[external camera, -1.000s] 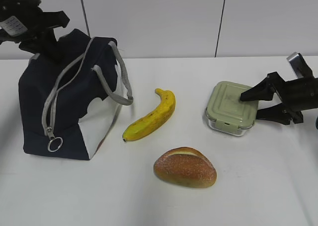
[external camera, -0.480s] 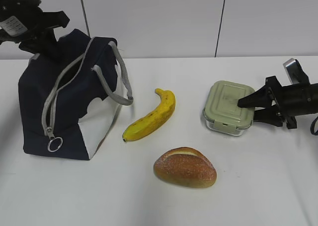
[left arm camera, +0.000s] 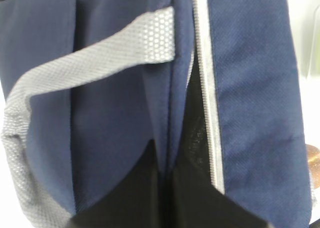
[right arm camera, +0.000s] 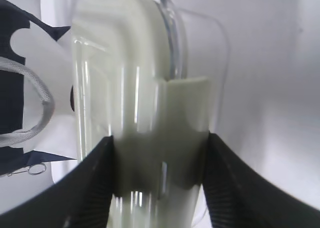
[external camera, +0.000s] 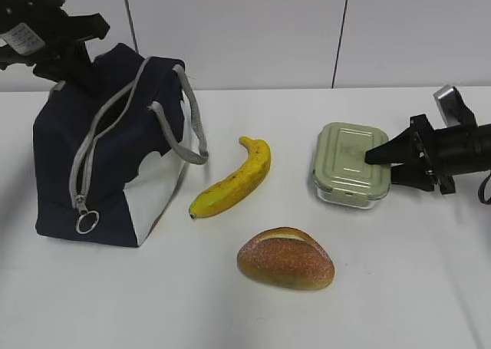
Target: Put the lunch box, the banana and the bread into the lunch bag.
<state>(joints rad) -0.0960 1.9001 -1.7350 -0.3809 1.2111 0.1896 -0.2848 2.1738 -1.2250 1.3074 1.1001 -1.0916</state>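
Right tool (external camera: pixel 381 167) pinched the lunch box (external camera: pixel 347 165) right of the banana (external camera: pixel 235 179); left tool, pressed together, gripped the lunch bag (external camera: pixel 107 157).

Navy lunch bag (external camera: pixel 65 146), brown-speckled yellow banana (external camera: pixel 234 180)

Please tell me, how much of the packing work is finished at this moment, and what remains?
Done: nothing is inside the navy-blue fabric lunch bag yet, but its zipper is open and the left gripper is at its top edge. In hand: the right gripper is closed on the glass lunch box with sage-green lid. Left: the speckled yellow banana and the golden-brown bread roll lie on the white table.
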